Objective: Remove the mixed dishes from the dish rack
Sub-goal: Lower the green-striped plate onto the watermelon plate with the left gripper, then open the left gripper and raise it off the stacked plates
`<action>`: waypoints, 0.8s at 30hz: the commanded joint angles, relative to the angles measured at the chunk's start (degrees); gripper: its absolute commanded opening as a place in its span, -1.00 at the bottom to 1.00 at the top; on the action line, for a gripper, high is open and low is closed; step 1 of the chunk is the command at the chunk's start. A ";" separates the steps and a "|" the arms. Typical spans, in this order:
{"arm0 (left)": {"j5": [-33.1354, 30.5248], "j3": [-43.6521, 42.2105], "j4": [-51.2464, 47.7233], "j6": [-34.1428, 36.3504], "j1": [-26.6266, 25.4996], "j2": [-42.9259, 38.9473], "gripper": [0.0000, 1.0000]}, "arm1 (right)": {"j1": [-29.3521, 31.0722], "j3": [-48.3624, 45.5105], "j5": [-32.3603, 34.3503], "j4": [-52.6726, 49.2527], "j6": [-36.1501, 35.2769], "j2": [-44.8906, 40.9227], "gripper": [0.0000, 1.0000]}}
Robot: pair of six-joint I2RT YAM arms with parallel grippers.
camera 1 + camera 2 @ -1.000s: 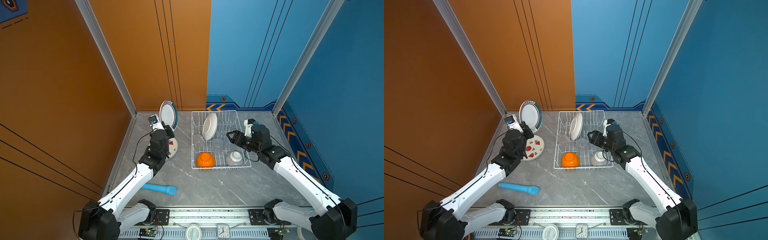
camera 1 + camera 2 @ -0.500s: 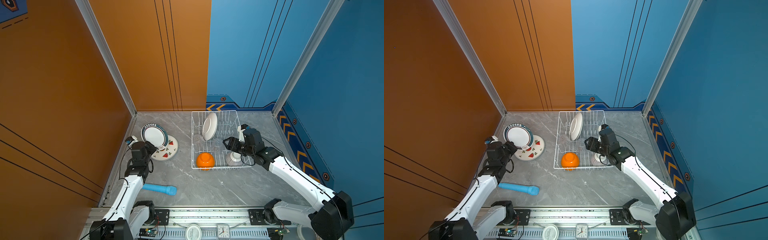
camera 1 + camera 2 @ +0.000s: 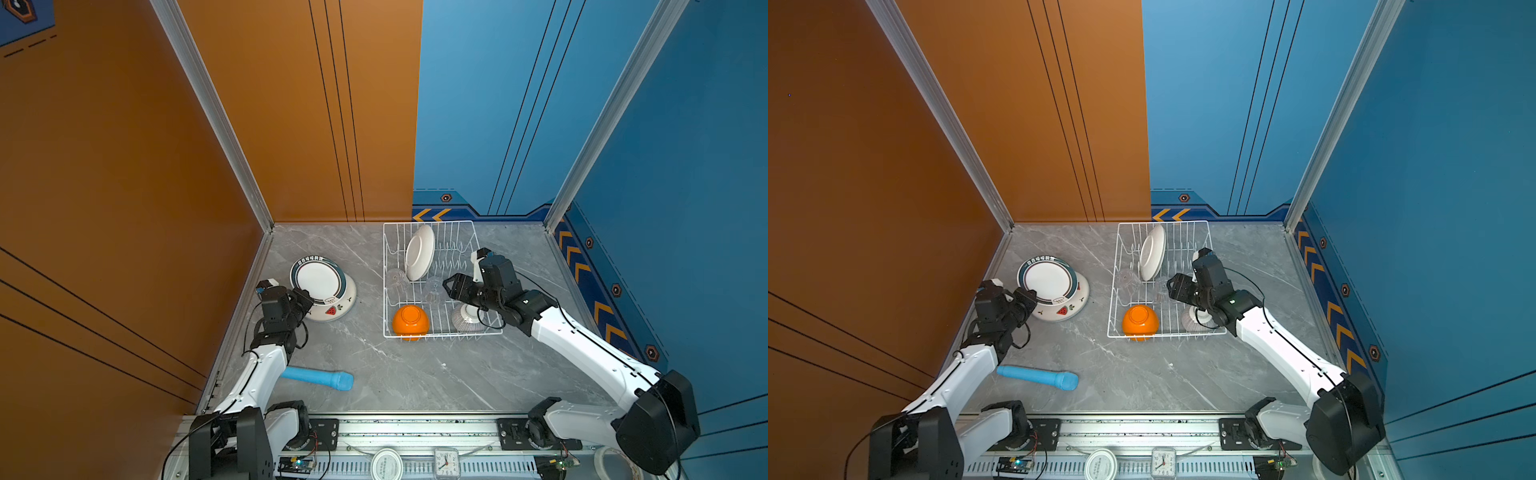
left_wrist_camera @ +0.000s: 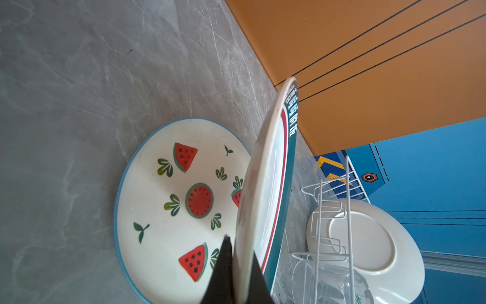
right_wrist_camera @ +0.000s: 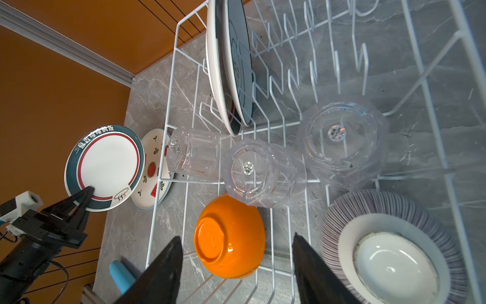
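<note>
Tabletop (image 3: 374, 374) of grey veined stone carries everything. Toward 1 o'clock from its middle in both top views sits the dish rack (image 3: 384, 266), a white wire basket with raised sides and rows of upright prongs.

Out at 10 o'clock, clear of the rack, the watermelon plate (image 3: 336, 309) lies flat. It is white with a thin blue rim and red slices and green leaves on its face. Tilted over it is the teal-rimmed plate (image 3: 318, 280), which has a white centre, a red ring and white lettering on the dark band. The left gripper (image 3: 306, 296) has its jaws clamped on this plate's rim at 7 o'clock; whether the two plates touch I cannot tell.

Inside the rack, two standing plates (image 5: 228, 65) lean together on edge between prongs at the 11 o'clock end, white backs toward the left arm. The striped bowl (image 3: 467, 320) is upside down in the 5 o'clock corner, with fine grey lines and a white foot on top. The glossy orange bowl (image 3: 410, 321) is upside down in the 7 o'clock corner.

Three clear ribbed tumblers (image 5: 252, 171) occupy the middle row. All three are bottom-up.

The right gripper (image 3: 451, 286) hangs over the rack's middle, jaws apart and empty. A light-blue cylinder (image 3: 318, 377) lies at 7 o'clock on the tabletop.
</note>
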 commanded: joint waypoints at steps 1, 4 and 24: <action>2.18 -0.97 2.59 -0.48 0.76 1.01 -1.00 | 0.63 2.01 0.96 -1.96 -0.47 1.78 0.33; 1.39 -1.60 2.14 -0.43 0.77 1.86 -1.00 | 0.87 2.68 0.64 -1.99 -0.35 3.06 0.32; 0.77 -0.53 -3.30 2.29 0.86 7.03 0.15 | 0.91 4.59 2.68 -1.89 0.85 7.24 0.32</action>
